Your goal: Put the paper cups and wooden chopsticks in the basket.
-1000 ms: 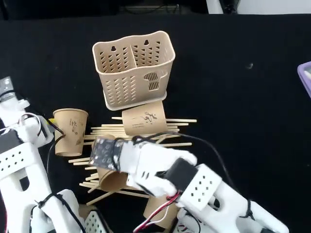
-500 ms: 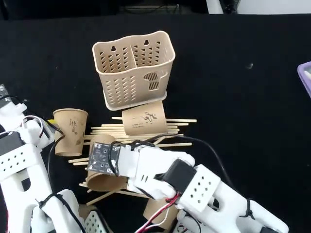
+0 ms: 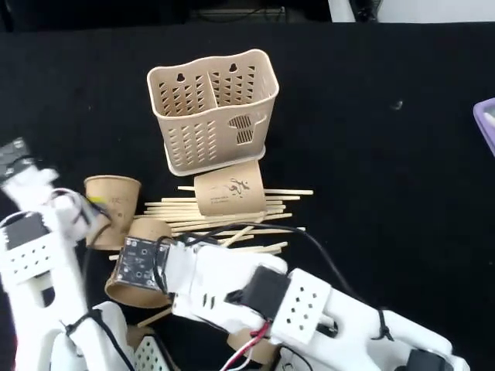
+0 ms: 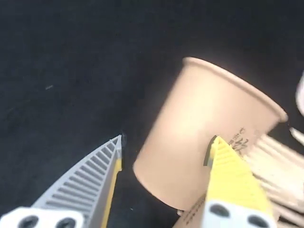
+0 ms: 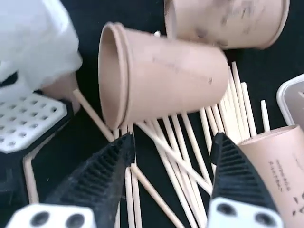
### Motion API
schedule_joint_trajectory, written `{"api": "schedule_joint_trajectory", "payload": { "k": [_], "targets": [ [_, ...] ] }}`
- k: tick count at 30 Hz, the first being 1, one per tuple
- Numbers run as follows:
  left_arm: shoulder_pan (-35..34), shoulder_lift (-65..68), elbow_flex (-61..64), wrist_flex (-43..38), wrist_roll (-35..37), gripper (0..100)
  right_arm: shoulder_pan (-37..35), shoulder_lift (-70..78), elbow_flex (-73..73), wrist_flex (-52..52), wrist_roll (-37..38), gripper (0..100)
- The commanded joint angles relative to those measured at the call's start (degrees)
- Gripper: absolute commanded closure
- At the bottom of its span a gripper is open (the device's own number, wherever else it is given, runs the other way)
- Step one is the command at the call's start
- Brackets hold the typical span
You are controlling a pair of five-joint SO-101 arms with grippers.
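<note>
The left gripper is wide open beside a tipped-over brown paper cup. The right gripper, open too and holding nothing, hangs over thin wooden chopsticks.

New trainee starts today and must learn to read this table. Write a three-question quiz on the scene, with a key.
1. True or false: the basket already holds a paper cup.
2. The left gripper is: A) shut, clear of everything; B) open at a tipped-over paper cup; C) open above the basket.
3. Fill in: the tipped cup in front of the open right gripper lies on its ____ over the chopsticks.

Key: 1 false; 2 B; 3 side.
</note>
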Motion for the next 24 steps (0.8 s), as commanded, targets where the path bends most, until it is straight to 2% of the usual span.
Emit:
{"api": "schedule_joint_trajectory", "payload": {
  "k": [1,8,12,21,24],
  "targets": [
    [9.54,-0.7,1.89,0.09,-4.04,71,-0.62,2.07,-0.66,-3.96,-0.88,73.0],
    [10.68,-1.05,1.98,1.14,-3.69,71,-2.37,3.03,0.13,-7.3,-9.14,72.7],
    [10.68,-1.23,1.8,1.76,-0.88,71,-3.25,3.03,0.4,-5.89,-9.76,72.8],
    [10.33,-1.23,1.63,1.85,-0.79,71,-7.03,3.12,-1.36,-4.04,-9.85,72.7],
    [10.51,-1.23,1.63,1.67,-0.7,71,-7.03,3.47,-0.31,-7.12,-13.27,72.6]
  ]
}}
